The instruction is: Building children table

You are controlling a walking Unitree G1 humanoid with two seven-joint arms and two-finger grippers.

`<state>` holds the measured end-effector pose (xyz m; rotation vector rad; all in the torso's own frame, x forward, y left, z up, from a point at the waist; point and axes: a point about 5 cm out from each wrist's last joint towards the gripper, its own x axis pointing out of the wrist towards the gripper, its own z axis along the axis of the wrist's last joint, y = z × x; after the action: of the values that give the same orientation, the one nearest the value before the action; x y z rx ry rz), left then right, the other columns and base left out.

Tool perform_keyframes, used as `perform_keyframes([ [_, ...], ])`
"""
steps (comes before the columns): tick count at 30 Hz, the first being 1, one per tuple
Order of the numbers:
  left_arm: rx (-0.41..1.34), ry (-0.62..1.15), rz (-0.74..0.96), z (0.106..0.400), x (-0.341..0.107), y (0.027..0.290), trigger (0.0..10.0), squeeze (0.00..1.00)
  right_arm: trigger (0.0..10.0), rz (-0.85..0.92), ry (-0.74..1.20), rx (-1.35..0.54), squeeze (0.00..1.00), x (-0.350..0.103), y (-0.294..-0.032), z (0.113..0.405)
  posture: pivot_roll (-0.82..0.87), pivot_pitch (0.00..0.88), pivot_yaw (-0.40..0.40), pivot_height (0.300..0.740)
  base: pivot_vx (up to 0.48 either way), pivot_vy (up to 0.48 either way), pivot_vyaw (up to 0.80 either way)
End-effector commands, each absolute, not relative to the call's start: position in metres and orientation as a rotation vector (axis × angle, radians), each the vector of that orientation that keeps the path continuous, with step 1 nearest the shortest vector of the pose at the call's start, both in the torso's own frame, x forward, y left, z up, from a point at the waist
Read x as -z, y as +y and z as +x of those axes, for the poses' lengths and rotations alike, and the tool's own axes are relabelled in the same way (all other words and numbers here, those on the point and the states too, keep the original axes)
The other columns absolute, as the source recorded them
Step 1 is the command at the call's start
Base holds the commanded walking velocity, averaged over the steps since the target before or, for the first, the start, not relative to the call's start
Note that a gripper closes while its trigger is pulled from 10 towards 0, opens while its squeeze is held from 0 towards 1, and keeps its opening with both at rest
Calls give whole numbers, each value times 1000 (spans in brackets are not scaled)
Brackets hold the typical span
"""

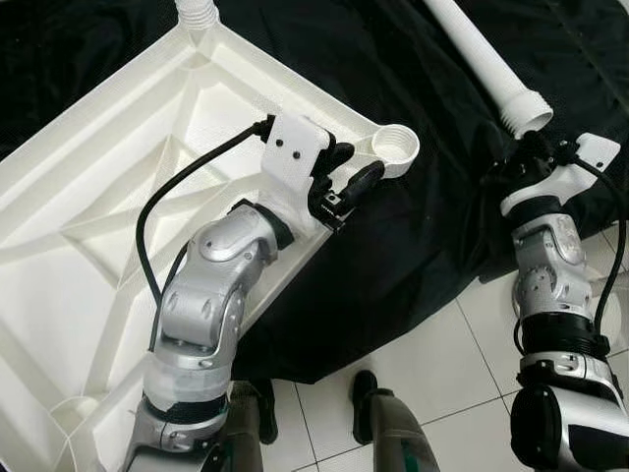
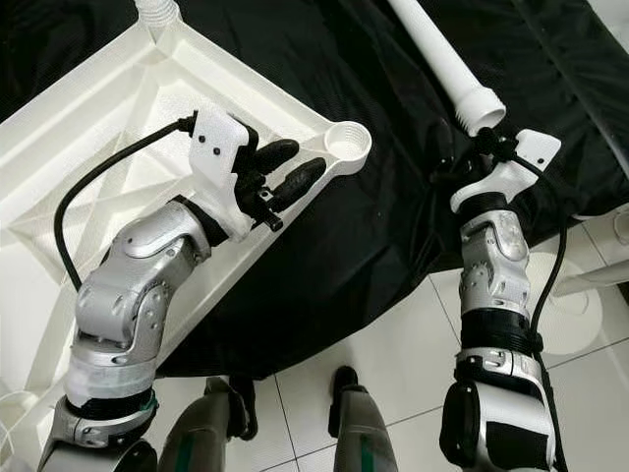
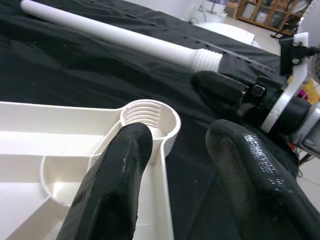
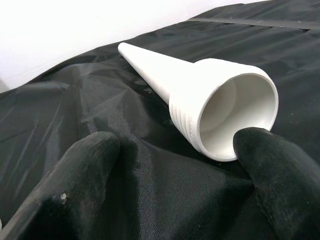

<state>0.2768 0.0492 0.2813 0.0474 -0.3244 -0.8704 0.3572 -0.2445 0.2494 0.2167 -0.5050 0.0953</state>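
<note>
Upside-down, white ribbed tabletop (image 1: 118, 197) shows threaded corner socket (image 1: 397, 146).

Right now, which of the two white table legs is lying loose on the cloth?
The long leg by the right gripper lies loose on the black cloth; the other leg already stands in the tabletop's corner.

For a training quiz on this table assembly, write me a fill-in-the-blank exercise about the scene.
1. The white tabletop lies upside down on a ____ cloth.
2. The left hand hovers by the tabletop's threaded corner ____.
3. The right hand is open at the threaded end of the loose white ____.
4. The floor under the robot is laid with white ____.

Missing words: black; socket; leg; tiles
</note>
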Motion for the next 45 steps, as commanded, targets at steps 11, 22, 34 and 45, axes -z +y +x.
perform_keyframes([
  [11, 973, -326, 72, 263, -282, 42, 10000, 0, 10000, 228, -467, -147, 0, -255, -249, 374, 71, 399, 63, 740, 0, 0, 0],
  [22, 947, -328, 86, 260, -284, 44, 10000, 0, 0, 236, -431, -249, 0, -269, -239, 388, 92, 397, 31, 740, 0, 0, 0],
  [34, 911, -320, 101, 263, -281, 44, 10000, 0, 0, 147, -509, -265, 0, -276, -231, 384, 91, 360, 14, 740, 0, 0, 0],
  [45, 806, -268, 28, 284, -275, 51, 10000, 0, 10000, 4, -645, -106, 0, -271, -225, 354, 48, 251, 14, 740, 0, 0, 0],
])
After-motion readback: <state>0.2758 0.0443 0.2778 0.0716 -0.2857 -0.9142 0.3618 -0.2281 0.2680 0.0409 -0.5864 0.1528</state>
